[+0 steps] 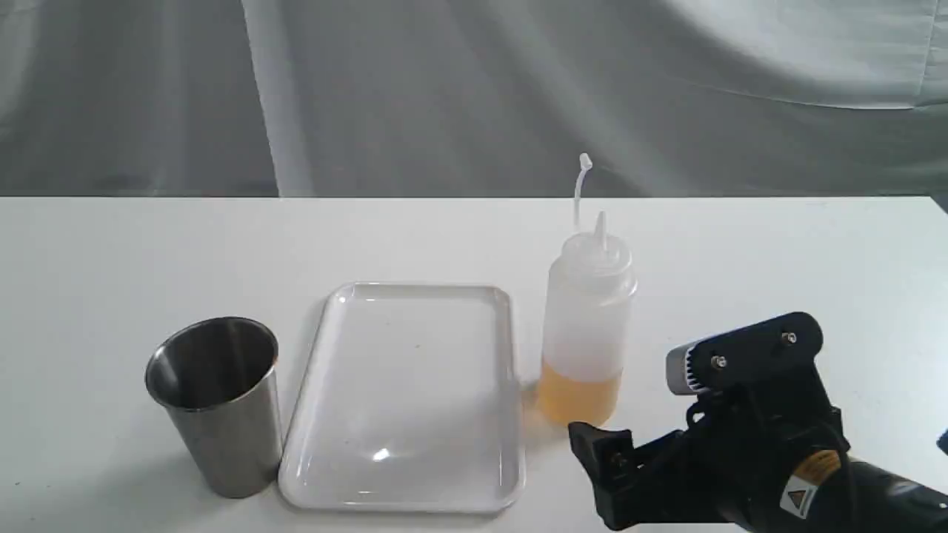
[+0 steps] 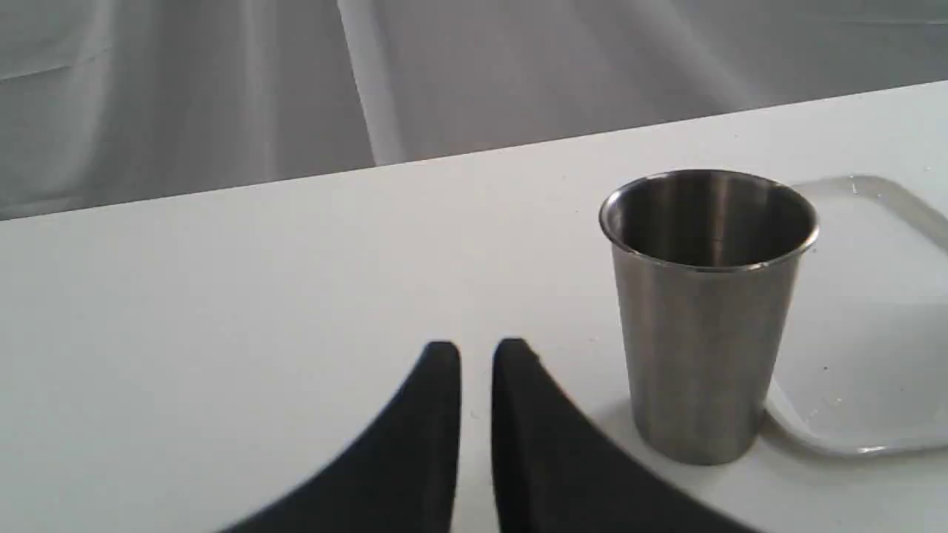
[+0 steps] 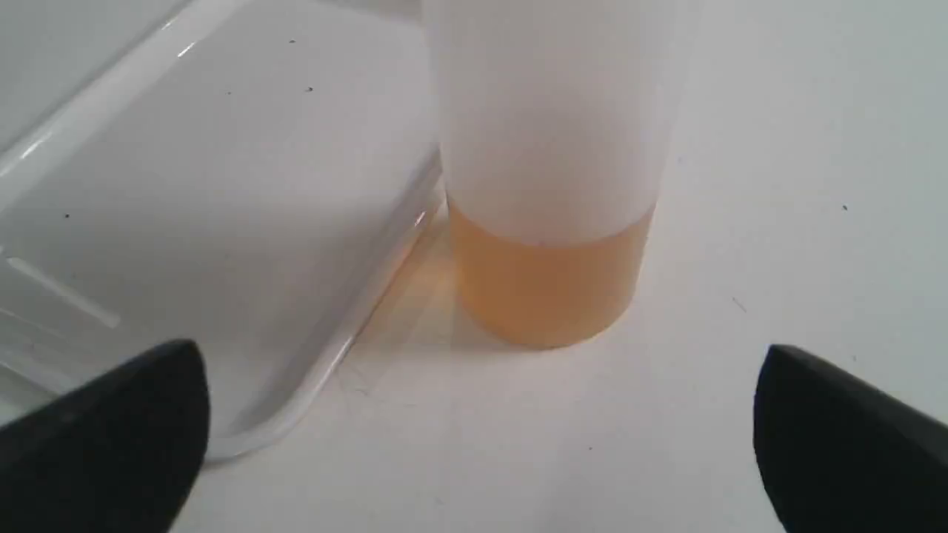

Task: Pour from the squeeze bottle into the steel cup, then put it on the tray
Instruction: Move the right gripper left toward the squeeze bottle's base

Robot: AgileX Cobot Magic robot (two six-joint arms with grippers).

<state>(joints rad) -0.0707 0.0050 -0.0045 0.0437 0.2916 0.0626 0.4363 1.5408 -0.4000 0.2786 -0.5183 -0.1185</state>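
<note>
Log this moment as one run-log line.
squeeze bottle: upright beside tray | right pincer: open, facing it, apart | left pincer: shut, beside steel cup

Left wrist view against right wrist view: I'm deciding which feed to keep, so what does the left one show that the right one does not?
Only the left wrist view shows the plain brushed stainless-steel cup, upright, and the left end effector, fingers nearly together. Only the right wrist view shows the translucent plastic squeeze bottle with amber liquid, and the right end effector, spread wide before it. Both show the glossy white rectangular tray and the white table.
</note>
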